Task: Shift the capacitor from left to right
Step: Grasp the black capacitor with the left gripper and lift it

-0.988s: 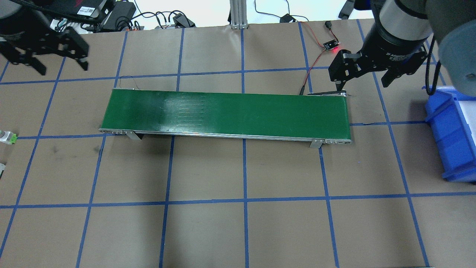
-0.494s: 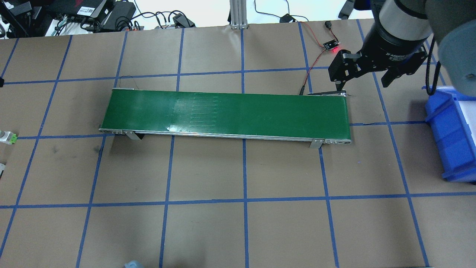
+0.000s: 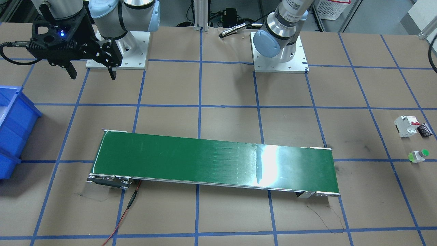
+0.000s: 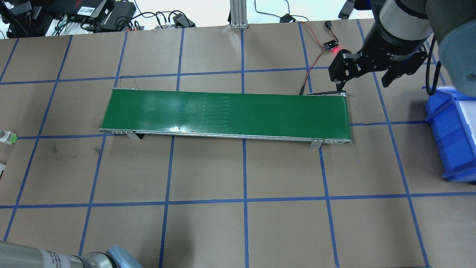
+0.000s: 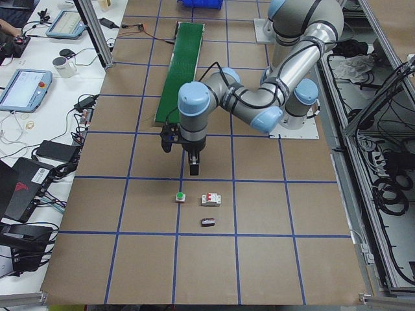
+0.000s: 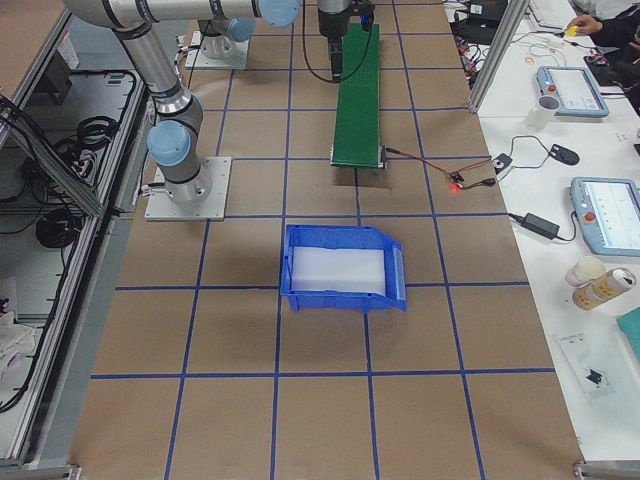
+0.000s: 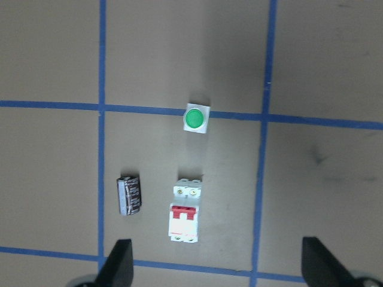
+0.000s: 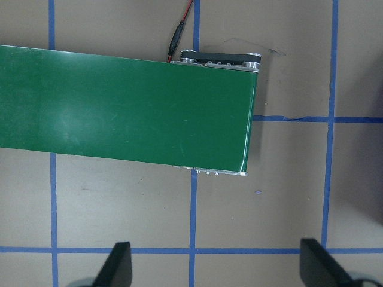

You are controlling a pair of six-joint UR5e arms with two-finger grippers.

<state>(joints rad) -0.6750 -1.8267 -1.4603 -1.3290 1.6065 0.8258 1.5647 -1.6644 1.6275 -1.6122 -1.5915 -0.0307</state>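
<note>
The left gripper [image 7: 218,267], fingers spread wide, hovers off-centre above the capacitor [image 7: 130,195], which lies on its side just beside the circuit breaker [image 7: 184,213]. A clean pickup likely means centring first, then slipping one finger between the two.

Light: bright, even, from overhead.
Glare: white streak on the green belt [image 3: 215,162], front view.
Shadows: soft, short.
Focus: wrist views slightly soft.

My left wrist camera looked straight down, close, at the capacitor [image 7: 130,195]; the left-end view shared it. My right wrist and overhead cameras shared the conveyor [image 8: 125,107].
</note>
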